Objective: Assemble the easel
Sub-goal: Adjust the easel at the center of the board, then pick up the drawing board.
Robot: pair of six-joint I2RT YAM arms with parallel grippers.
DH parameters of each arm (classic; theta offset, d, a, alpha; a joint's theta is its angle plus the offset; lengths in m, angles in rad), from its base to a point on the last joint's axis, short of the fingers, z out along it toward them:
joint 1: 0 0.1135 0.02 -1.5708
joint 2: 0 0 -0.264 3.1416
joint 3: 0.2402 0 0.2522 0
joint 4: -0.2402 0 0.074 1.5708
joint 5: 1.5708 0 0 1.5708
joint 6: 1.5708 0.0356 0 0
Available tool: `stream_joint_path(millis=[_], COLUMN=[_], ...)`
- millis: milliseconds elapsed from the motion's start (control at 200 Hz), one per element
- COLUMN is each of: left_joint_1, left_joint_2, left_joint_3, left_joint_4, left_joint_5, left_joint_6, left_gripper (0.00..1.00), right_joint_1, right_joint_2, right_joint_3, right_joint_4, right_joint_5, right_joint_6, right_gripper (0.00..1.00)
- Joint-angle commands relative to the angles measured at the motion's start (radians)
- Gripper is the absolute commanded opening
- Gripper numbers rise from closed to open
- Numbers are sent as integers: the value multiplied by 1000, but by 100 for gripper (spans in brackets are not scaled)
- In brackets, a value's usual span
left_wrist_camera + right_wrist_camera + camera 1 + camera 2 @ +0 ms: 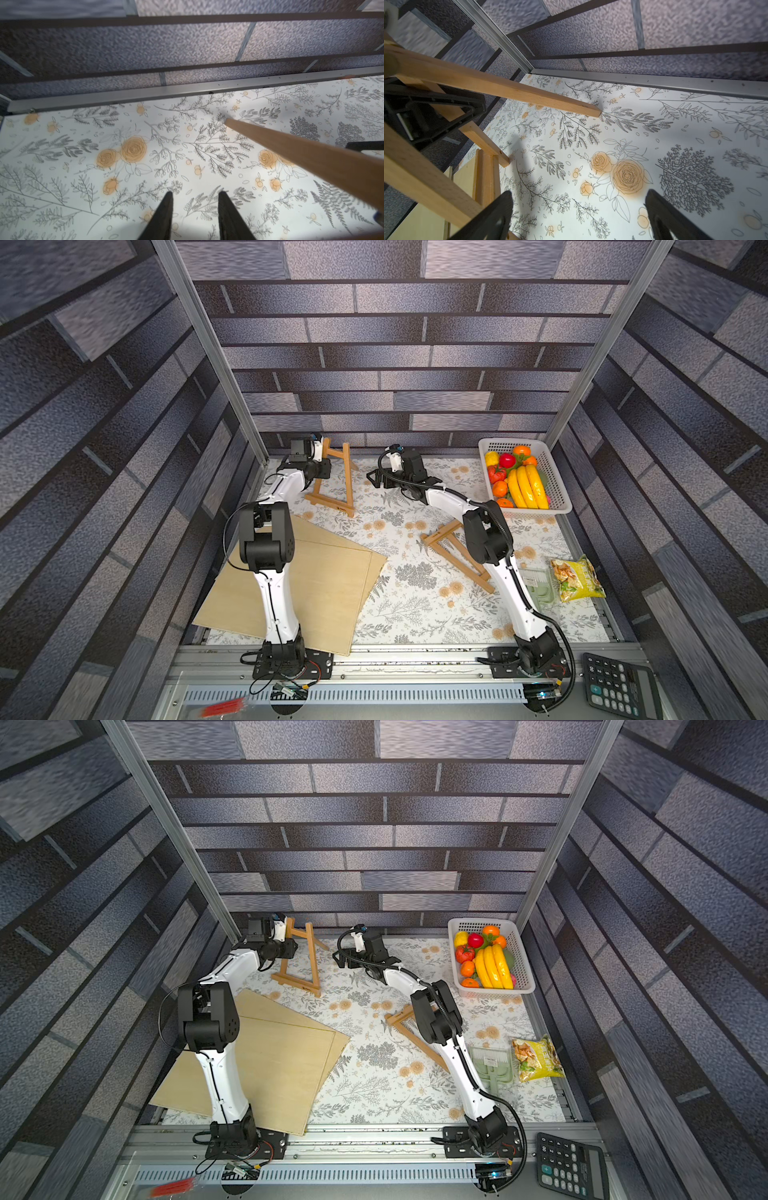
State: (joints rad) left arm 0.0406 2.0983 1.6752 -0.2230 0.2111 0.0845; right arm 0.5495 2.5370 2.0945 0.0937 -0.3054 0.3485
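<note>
Left of the easel (349,485) the corner post (216,356) and side wall press in close. The back rail (207,87) runs just behind it, so those two sides leave little room. In front and to the left of the easel, two thin boards (328,585) lie overlapped on the cloth (415,605). They sit under the left arm and reach the table's front edge.

The left gripper (195,197) hangs at the easel's top, on its left side. Its jaws stand apart over bare cloth, and the easel's back leg (291,149) slants past beside them.

The easel stands upright near the back left corner. It is pale wood, with two front legs joined by a crossbar near the top, a ledge bar across the bottom, and the back leg splayed out to the cloth near the rail.

Just right of the easel is the right gripper (579,193), low over the cloth with its jaws spread wide and holding nothing. The cloth under it, right of the easel, is open patterned surface.

Farther right and nearer the front, a flat frame (436,536) of the same wood lies partly under the right arm. Beyond that, far right of the easel against the back corner, sits a white basket (536,513) of fruit (525,487). A snack bag (575,578) lies by the right edge, and a calculator (619,686) sits off the cloth at the front.
</note>
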Motion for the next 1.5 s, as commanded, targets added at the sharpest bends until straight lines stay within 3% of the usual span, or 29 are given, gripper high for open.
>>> stream_joint_path(millis=[0,286,516,832,962,1047,1142,1203,1288,1388,1498], left_joint_1=[22,23,43,47,65,68,55,51,35,11,-36], left_joint_2=[31,-57,-207,-334,-492,-637,-808,-924,-1103,-1311,-1464], left_joint_3=[-98,-182,-319,-397,-505,-568,-598,-636,-713,-813,-906], left_joint_4=[-107,-15,192,171,174,121,-91,-218,-376,-497,-582], left_joint_5=[-56,-20,111,159,182,195,134,83,-13,-29,-15], left_joint_6=[-37,-62,-138,-184,-245,-312,-397,-469,-562,-654,-720], left_gripper=[100,100,100,100,100,100,100,100,100,100,100], right_joint_1=[2,0,0,2,9,10,12,24,74,158,243], right_joint_2=[-50,-114,-195,-348,-470,-577,-617,-661,-770,-885,-980], right_joint_3=[-18,-93,-158,-275,-374,-412,-327,-363,-520,-722,-1005], right_joint_4=[-2,23,39,2,-8,-98,-393,-469,-461,-442,-198], right_joint_5=[-17,-17,-30,-17,42,46,-94,-204,-300,-361,-410], right_joint_6=[-7,-27,-32,-52,-12,69,178,282,416,526,735], right_gripper=[100,100,100,100,100,100,100,100,100,100,95])
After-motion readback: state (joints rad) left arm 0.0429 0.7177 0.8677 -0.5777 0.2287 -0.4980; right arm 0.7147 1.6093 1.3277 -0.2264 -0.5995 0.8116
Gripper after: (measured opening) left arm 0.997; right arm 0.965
